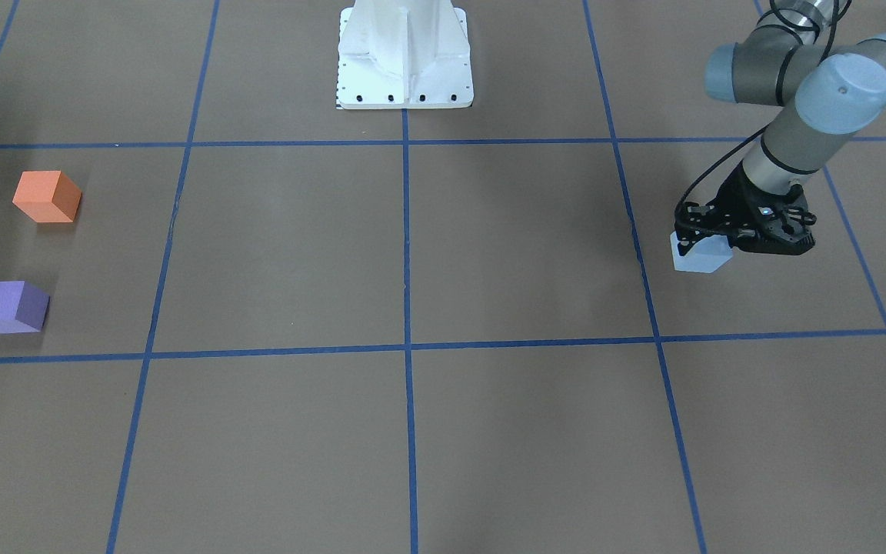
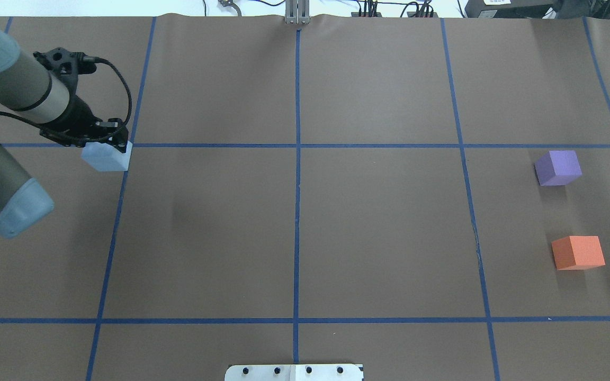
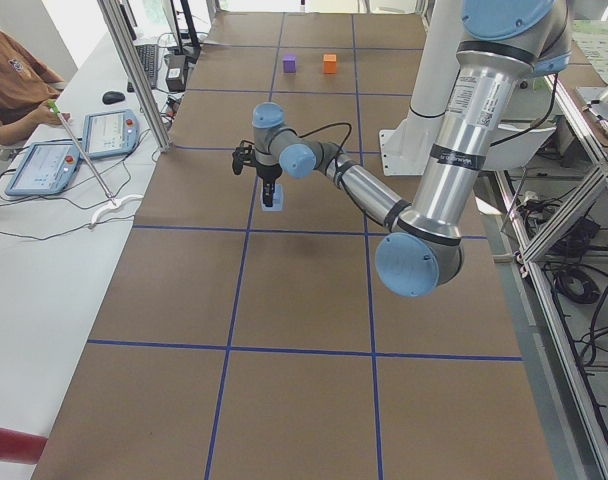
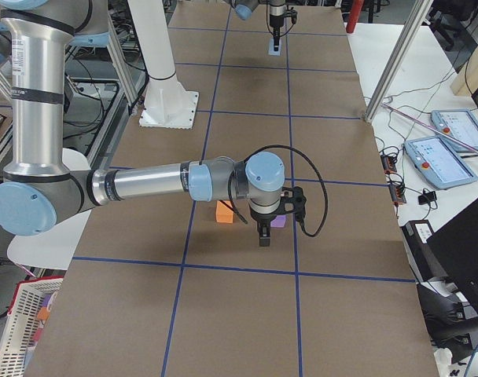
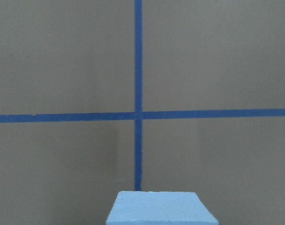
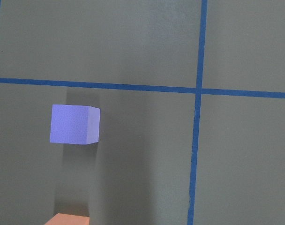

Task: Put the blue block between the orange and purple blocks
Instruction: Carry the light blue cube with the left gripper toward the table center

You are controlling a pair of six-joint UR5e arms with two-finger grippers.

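Gripping the blue block (image 2: 105,157) from above, the left gripper (image 2: 105,144) has its jaws closed on the block's upper part, one on each of two opposite faces. The block hangs at the robot's far left of the desk (image 2: 379,227), beside a crossing of blue tape lines, and is held well clear of the surface; the left wrist view shows only its top face at the lower edge. The orange block (image 2: 577,252) and purple block (image 2: 558,168) stand well apart from it on the robot's far right, with a bare gap between them, the purple one farther from the robot's base. The right gripper (image 4: 264,234) hovers above that pair. It shows only in the exterior right view, so whether its jaws are open or closed cannot be told.

Judged by its matte, pale surface and crisp edges, the blue block is probably light foam: stiff enough to keep its shape, not fragile, not slippery. A hold on two flat, parallel faces, centred, should keep it from twisting. The transfer across the desk is not yet done.
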